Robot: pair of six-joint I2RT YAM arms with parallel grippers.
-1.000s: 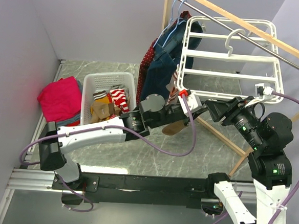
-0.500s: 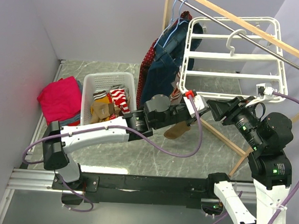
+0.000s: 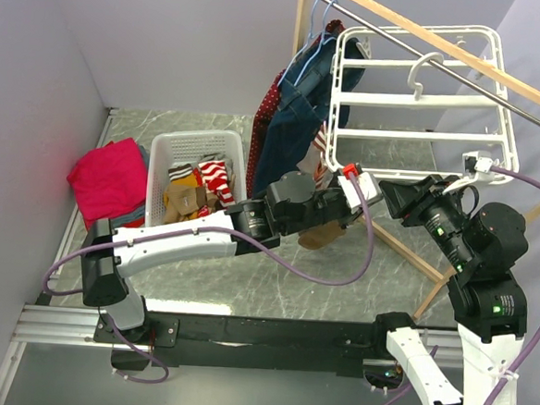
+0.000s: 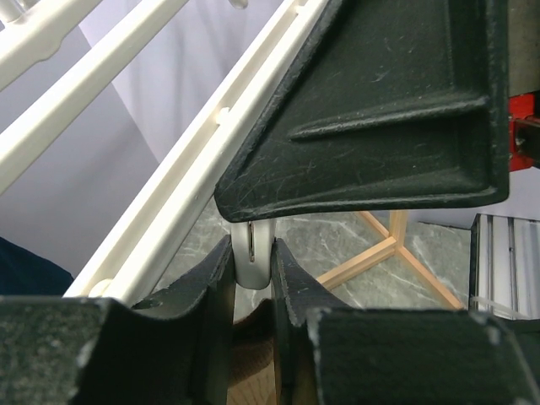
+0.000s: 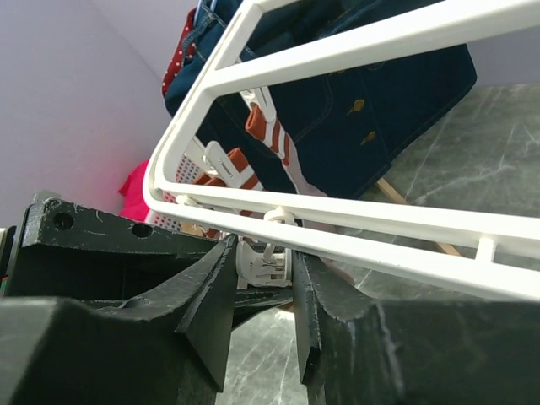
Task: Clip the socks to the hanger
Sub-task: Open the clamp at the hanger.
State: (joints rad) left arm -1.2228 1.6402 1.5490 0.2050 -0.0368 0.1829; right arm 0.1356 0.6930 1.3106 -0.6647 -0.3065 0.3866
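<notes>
White plastic hanger [image 3: 416, 101] tilted under rail, left gripper [image 4: 251, 257] pinched on brown sock by clip [image 4: 251, 243] at its near rim, sock [image 3: 321, 234] hanging above table [image 3: 209, 283], right gripper [image 5: 263, 253] straddling clip, contact unclear.

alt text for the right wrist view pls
Two black fingers of the right gripper closely flank a small white clip hanging under the near bar of the white hanger, seen from below. Behind the frame hang a navy garment and a red-and-white striped piece of fabric, with grey marbled tabletop beyond.
</notes>
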